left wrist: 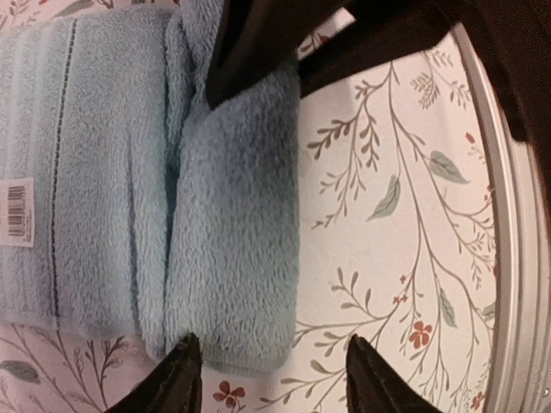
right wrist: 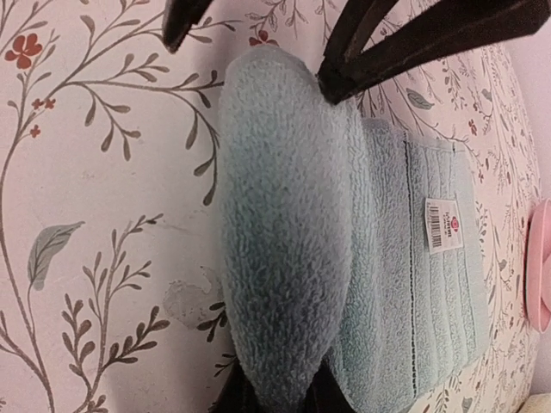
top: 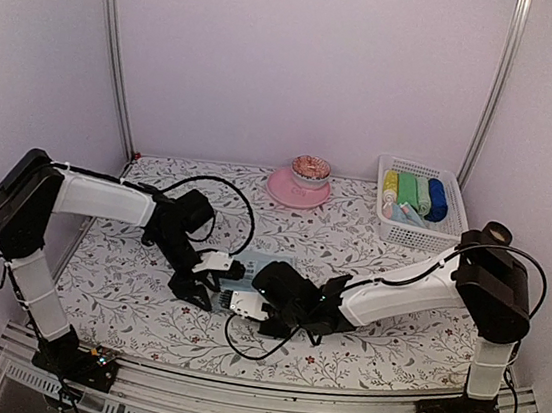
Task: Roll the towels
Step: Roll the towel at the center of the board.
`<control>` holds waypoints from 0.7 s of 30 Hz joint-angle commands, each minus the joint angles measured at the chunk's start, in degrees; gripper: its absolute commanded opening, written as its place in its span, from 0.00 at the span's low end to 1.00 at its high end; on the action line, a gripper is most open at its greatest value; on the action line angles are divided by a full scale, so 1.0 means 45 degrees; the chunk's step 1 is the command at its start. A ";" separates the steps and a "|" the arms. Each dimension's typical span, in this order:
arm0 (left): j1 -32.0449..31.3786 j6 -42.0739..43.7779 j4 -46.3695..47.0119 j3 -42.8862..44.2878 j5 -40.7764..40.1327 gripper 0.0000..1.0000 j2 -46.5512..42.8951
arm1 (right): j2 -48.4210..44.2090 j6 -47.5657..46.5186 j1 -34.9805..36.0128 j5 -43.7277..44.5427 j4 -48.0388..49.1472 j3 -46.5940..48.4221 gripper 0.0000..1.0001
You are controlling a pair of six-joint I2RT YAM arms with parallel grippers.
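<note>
A pale blue towel (left wrist: 86, 172) lies flat on the floral table, its near edge turned over into a thick fold (left wrist: 232, 232). A barcode label (right wrist: 443, 225) is on it. In the top view only a bit of the towel (top: 269, 263) shows between the two arms. My right gripper (right wrist: 280, 400) is shut on one end of the fold (right wrist: 284, 258); it also shows in the top view (top: 249, 300). My left gripper (left wrist: 269, 344) is open at the fold's other end, one fingertip (left wrist: 182, 361) at the towel's corner, the other (left wrist: 366, 366) over bare table. It also shows in the top view (top: 208, 281).
A white basket (top: 432, 233) at the back right holds rolled yellow, green and blue towels (top: 416, 193). A pink plate (top: 283, 189) with a small bowl (top: 311, 168) stands at the back centre. A metal rail (top: 232, 403) runs along the table's near edge.
</note>
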 commanded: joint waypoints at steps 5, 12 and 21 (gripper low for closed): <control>0.0238 -0.0691 0.5254 -0.3660 -0.1943 0.63 -0.3627 | 0.0159 0.2059 -0.1185 -0.4125 -0.2670 0.1337 0.11; 0.0051 0.0259 1.1141 -0.7916 -0.3084 0.61 -0.6935 | 0.1321 0.3424 -0.2377 -0.8346 -0.4333 0.2754 0.15; -0.2145 0.1303 1.4442 -1.0303 -0.5298 0.53 -0.7232 | 0.2941 0.4390 -0.3284 -1.1960 -0.5667 0.4259 0.15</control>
